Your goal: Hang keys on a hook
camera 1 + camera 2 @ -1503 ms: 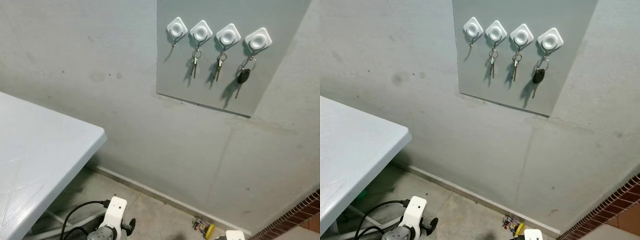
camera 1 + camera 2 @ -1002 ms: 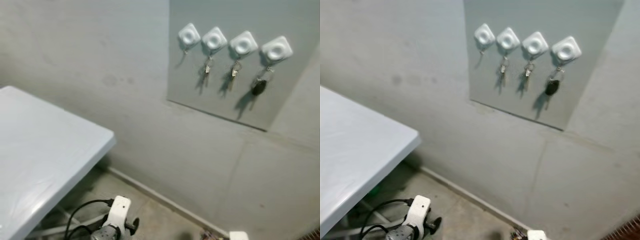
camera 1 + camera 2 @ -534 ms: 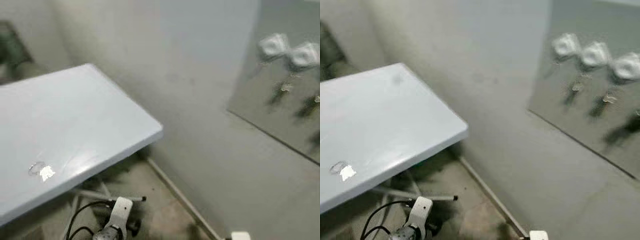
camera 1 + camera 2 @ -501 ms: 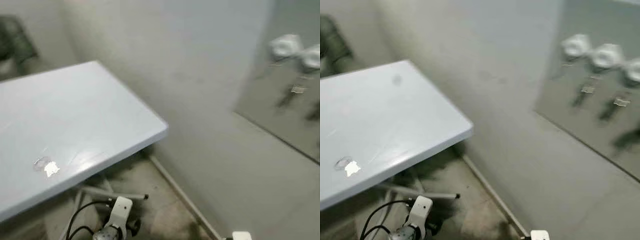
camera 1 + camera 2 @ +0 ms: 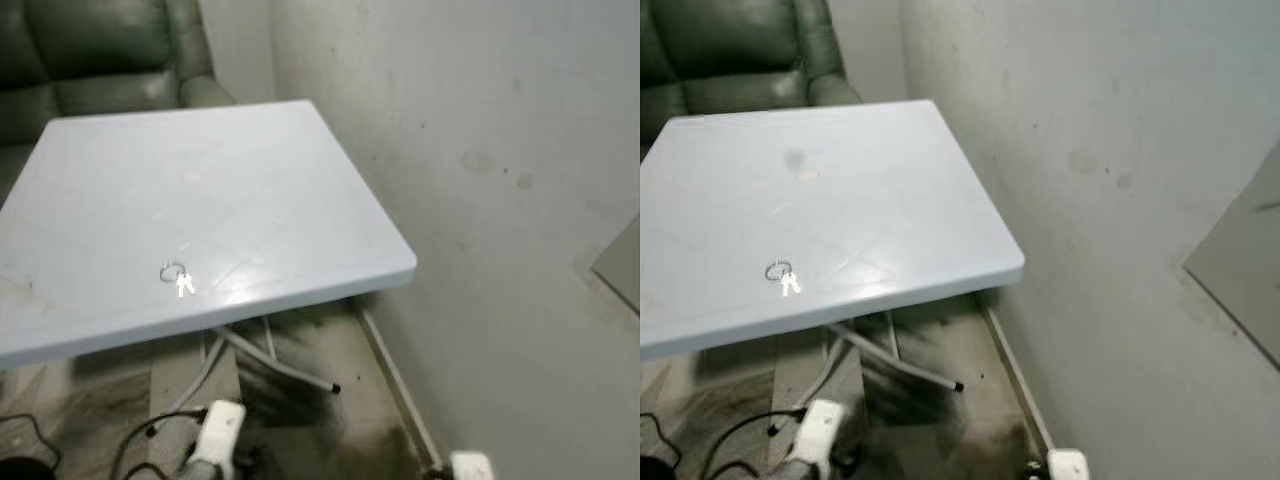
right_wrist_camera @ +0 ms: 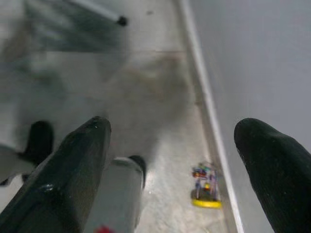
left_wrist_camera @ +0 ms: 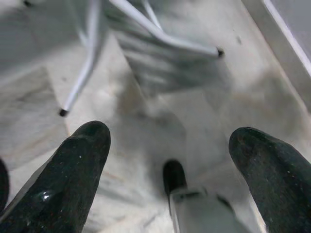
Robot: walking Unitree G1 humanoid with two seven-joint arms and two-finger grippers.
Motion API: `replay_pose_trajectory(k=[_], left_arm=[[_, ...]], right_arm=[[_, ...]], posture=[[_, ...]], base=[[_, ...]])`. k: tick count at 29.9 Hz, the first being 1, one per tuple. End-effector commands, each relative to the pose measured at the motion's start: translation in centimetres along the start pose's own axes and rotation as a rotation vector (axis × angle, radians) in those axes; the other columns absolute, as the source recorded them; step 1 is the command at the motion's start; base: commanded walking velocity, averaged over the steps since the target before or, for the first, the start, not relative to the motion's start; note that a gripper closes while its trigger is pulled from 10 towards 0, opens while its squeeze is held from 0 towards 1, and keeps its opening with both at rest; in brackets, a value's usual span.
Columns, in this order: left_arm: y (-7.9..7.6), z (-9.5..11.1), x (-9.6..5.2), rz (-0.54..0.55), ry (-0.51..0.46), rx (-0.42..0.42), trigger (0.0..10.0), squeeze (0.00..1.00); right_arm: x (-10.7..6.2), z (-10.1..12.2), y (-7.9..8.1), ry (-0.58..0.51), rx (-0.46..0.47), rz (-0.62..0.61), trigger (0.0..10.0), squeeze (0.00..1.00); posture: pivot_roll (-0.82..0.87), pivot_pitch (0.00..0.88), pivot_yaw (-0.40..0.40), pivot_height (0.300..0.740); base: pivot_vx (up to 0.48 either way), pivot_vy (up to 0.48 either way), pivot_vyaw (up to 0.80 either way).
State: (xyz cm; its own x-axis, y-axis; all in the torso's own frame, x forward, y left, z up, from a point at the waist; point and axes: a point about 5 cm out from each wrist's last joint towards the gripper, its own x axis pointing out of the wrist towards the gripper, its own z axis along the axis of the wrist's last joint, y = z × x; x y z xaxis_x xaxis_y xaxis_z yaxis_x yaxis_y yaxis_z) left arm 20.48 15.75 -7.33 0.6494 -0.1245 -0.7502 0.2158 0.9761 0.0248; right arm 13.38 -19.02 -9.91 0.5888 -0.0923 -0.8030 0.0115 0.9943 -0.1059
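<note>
1. A dark green armchair (image 5: 100, 50) stands behind the far edge of the white table (image 5: 300, 180), on the robot's left.
2. The keys (image 5: 177, 277) lie flat on the table, near its front edge and toward its left half, well apart from the wall. They read as a thin metal ring with one or two small bright keys touching it; the detail is too small to say more.
3. In my judgement the keys will be light, stiff and slippery, and they sit very low on a smooth top, so a pinch from straight above could skid them. The ring looks like the best place to take hold, one finger on each side of its wire, or the flat blade of a key if the ring will not lift.
4. The left gripper (image 7: 170, 160) hangs below the table, over the stone floor beside the table's metal legs (image 7: 87, 58). Its fingers (image 7: 63, 170) are spread wide with nothing between them.
5. The right gripper (image 6: 170, 160) hangs low beside the grey wall (image 5: 500, 150), its fingers (image 6: 73, 170) also spread apart and empty. A small yellow toy (image 6: 206, 191) lies on the floor against the wall's base.
6. At the right edge, a corner of a grey board (image 5: 622, 265) shows on the wall, well apart from the keys.
</note>
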Motion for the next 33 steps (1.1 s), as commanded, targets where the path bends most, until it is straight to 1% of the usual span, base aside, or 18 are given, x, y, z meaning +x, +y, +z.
replay_pose_trajectory(k=[1, 14, 17, 25, 29, 33], left_arm=[[-0.45, -0.60, -0.06, -0.008, 0.023, -0.018, 10.0, 0.00], [-0.31, -0.86, -0.11, -0.002, 0.040, -0.021, 10.0, 0.00], [-0.33, -0.74, -0.08, -0.003, 0.036, -0.023, 10.0, 0.00], [-0.32, -0.68, -0.07, -0.007, 0.034, -0.027, 10.0, 0.00], [-0.31, -0.65, -0.07, -0.011, 0.033, -0.030, 10.0, 0.00], [-0.36, -0.65, -0.07, -0.013, 0.032, -0.036, 10.0, 0.00]], right_arm=[[-0.10, -0.38, -0.45, 0.016, 0.005, -0.010, 10.0, 0.00], [-0.07, -0.30, -0.20, 0.013, 0.019, -0.006, 10.0, 0.00], [-0.04, -0.06, -0.21, -0.006, 0.075, 0.000, 10.0, 0.00], [-0.04, 0.00, -0.26, -0.011, 0.101, -0.002, 10.0, 0.00], [-0.04, -0.03, -0.33, -0.007, 0.092, -0.007, 10.0, 0.00], [-0.06, -0.13, -0.40, -0.004, 0.093, -0.008, 10.0, 0.00]], posture=[[-0.04, 0.000, -0.004, 0.740], [-0.04, 0.000, -0.004, 0.740], [-0.03, 0.000, -0.005, 0.740], [-0.03, 0.000, -0.003, 0.740], [-0.03, 0.000, -0.003, 0.740], [-0.03, 0.000, -0.007, 0.740]], base=[[0.000, 0.000, 0.79], [0.000, 0.000, 0.79], [0.000, 0.000, 0.00], [0.000, 0.000, 0.00], [0.000, 0.000, 0.00], [0.000, 0.317, 0.00]])
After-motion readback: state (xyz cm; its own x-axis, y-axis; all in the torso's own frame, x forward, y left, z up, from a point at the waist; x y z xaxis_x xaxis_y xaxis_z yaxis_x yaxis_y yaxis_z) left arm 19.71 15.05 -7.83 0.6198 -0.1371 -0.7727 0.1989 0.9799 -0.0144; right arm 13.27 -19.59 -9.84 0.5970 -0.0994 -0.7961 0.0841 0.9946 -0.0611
